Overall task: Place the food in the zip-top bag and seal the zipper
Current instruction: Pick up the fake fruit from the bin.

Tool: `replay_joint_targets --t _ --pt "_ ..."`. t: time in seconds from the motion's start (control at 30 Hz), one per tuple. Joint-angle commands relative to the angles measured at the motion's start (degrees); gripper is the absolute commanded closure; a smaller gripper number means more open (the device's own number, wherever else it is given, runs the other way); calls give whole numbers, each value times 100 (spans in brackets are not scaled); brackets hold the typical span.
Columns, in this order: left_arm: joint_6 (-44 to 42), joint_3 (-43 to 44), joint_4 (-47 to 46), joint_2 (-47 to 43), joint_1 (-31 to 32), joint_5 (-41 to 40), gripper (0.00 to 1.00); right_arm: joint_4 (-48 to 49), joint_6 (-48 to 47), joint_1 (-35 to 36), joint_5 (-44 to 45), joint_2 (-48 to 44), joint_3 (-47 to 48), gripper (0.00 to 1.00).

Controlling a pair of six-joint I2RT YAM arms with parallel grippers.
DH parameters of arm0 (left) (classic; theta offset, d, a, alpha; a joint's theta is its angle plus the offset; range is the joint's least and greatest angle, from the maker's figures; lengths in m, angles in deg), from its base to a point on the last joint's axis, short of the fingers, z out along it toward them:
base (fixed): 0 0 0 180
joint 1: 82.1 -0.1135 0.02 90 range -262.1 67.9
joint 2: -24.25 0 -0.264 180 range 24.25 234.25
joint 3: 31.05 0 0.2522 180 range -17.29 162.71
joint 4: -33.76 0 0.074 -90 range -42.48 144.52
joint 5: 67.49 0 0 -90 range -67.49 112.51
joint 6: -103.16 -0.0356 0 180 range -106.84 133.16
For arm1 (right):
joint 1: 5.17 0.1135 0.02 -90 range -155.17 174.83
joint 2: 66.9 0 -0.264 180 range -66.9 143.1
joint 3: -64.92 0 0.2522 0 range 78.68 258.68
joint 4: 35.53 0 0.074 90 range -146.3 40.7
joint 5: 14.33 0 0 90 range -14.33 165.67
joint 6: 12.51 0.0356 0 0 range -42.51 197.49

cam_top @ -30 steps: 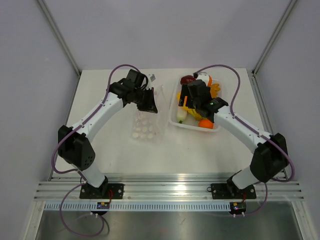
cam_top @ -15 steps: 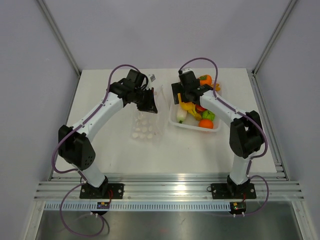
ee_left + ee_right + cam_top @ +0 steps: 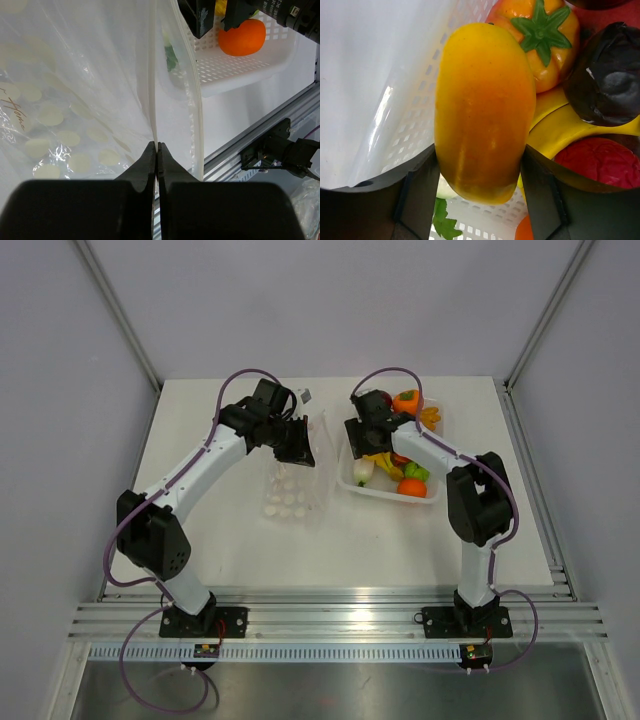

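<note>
Evidently the left gripper (image 3: 156, 146), pinched flat on one lip of the zip-top bag (image 3: 75, 100), props its mouth open beside the white tray (image 3: 235, 70) at upper right, where the right gripper (image 3: 480, 170) seems to clasp a yellow-orange fruit (image 3: 480, 100) for loading.

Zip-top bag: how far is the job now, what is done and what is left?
Done: the left gripper pinches the zip-top bag at its mouth edge and holds it up. In hand: the right gripper clasps a yellow-orange piece over the white tray. Left: no food shows in the bag; the rest, such as the orange, lies in the tray, and the zipper is open.
</note>
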Motion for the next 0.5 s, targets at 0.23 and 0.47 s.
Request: replay_joint_targets --t 0.23,0.47 --pt "-42 127 -123 161 -21 62 100 181 425 -36 -384 -1364 -497 56" --pt "-68 259 -80 275 -21 106 100 32 969 7 -1050 -2427 -1131 54"
